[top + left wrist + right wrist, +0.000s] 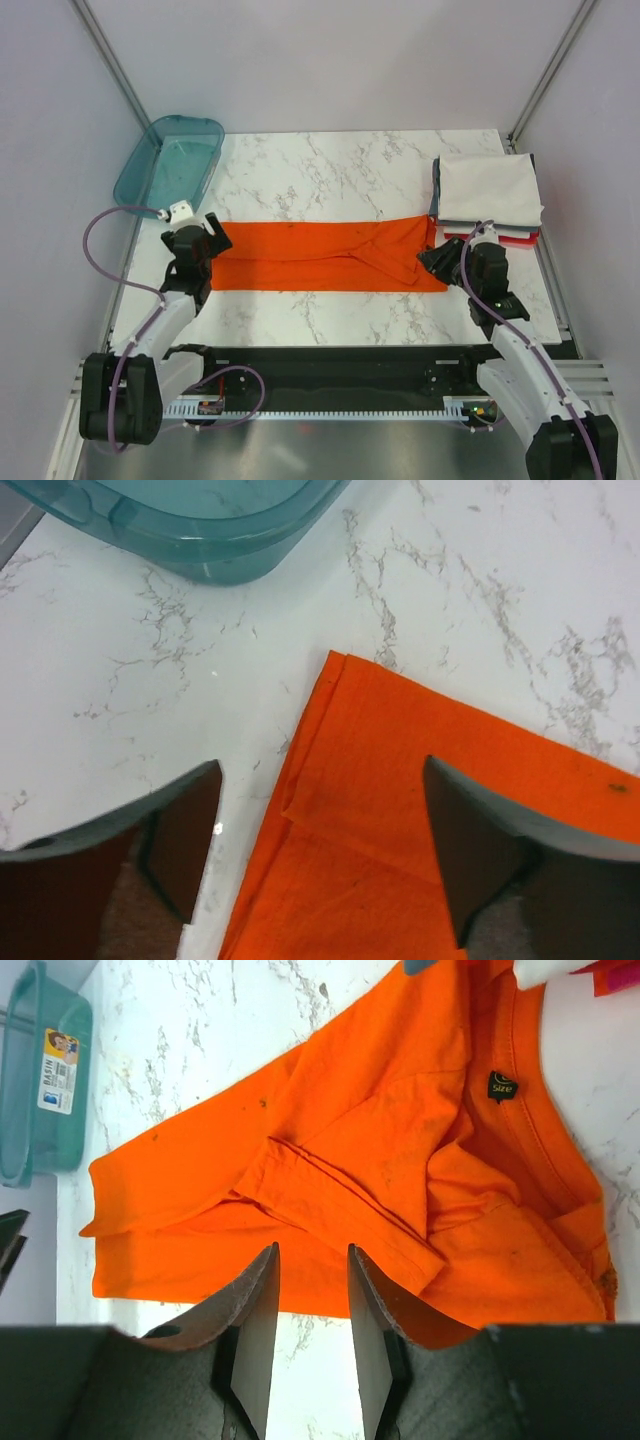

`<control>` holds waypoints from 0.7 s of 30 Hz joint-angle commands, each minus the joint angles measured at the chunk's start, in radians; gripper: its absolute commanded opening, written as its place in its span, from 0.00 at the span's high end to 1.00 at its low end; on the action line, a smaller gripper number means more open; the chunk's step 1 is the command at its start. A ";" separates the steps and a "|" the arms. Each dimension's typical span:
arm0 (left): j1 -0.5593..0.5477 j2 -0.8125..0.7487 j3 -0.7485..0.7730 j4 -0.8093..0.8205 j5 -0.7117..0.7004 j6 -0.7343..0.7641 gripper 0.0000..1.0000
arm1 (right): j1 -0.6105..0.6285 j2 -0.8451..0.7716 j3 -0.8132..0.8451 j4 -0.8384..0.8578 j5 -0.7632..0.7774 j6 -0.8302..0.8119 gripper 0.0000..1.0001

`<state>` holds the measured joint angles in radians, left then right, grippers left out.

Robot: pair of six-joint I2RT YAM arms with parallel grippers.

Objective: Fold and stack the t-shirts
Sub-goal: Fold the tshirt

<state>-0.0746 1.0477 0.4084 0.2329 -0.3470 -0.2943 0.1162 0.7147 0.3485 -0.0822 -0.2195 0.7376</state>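
Note:
The bright orange t-shirt lies folded lengthwise into a long strip across the middle of the table. My left gripper hovers over its left end with the jaws wide open; in the left wrist view the shirt's folded corner lies flat below the left gripper, and nothing is held. My right gripper is at the strip's right end, by the collar. In the right wrist view the right gripper stands partly open and empty above the shirt's near edge. A stack of folded t-shirts, white on top, sits at back right.
A teal translucent tray stands tilted at the back left corner, close to the left gripper; the tray fills the top left of the left wrist view. Bare marble table shows behind the strip. The stack's edge touches the collar end.

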 commanded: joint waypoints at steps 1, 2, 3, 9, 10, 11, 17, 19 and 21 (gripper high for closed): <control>-0.004 -0.067 0.009 -0.001 -0.052 -0.121 0.06 | 0.011 0.054 0.058 0.039 0.002 -0.027 0.59; -0.004 -0.078 0.016 -0.023 -0.056 -0.150 0.00 | 0.013 0.104 0.072 0.042 -0.004 -0.036 0.60; -0.002 -0.100 0.026 -0.093 -0.096 -0.248 0.00 | 0.016 0.129 0.085 0.054 -0.010 -0.043 0.59; 0.010 -0.088 0.119 -0.194 0.095 -0.267 0.00 | 0.112 0.350 0.210 0.075 0.020 -0.098 0.55; 0.010 -0.051 0.162 -0.216 0.118 -0.270 0.02 | 0.141 0.380 0.248 0.075 0.031 -0.104 0.55; 0.010 -0.031 0.187 -0.228 0.156 -0.279 0.03 | 0.154 0.440 0.266 0.075 0.037 -0.110 0.55; -0.017 0.104 0.296 -0.340 0.238 -0.304 0.26 | 0.195 0.644 0.382 0.122 0.063 -0.121 0.59; -0.077 0.121 0.309 -0.336 0.215 -0.318 0.28 | 0.204 0.687 0.421 0.127 0.068 -0.127 0.61; -0.125 0.149 0.323 -0.333 0.181 -0.330 0.29 | 0.214 0.745 0.461 0.130 0.068 -0.135 0.62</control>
<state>-0.1333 1.1694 0.6827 -0.0765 -0.1654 -0.5720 0.3141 1.4082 0.7368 0.0051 -0.1734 0.6334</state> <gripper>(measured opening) 0.719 0.387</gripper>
